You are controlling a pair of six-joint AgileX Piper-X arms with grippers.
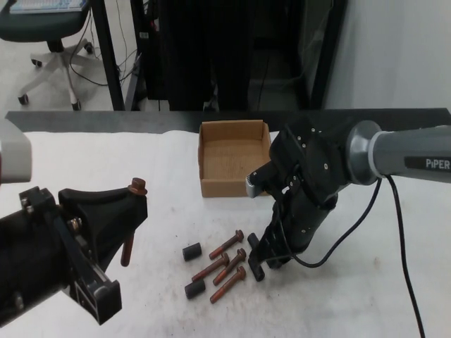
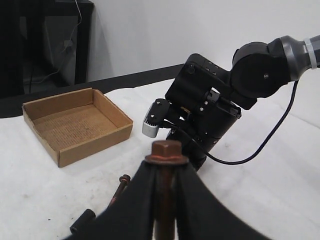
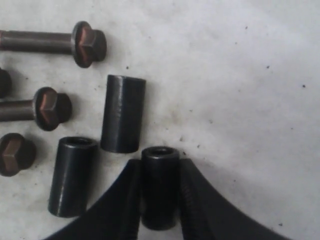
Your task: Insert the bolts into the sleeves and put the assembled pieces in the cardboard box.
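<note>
My left gripper is shut on a rusty bolt, held upright with its hex head on top, above the bench's left side. My right gripper is down at the bench, shut on a black sleeve. Two more black sleeves lie beside it, with three bolt heads just past them. In the high view the right gripper sits at the right end of several loose bolts. The open cardboard box stands behind them.
Two further sleeves lie left of the bolts. A white cloth covers the bench. The right arm's cable trails off to the right. An office chair and dark table legs stand behind the bench.
</note>
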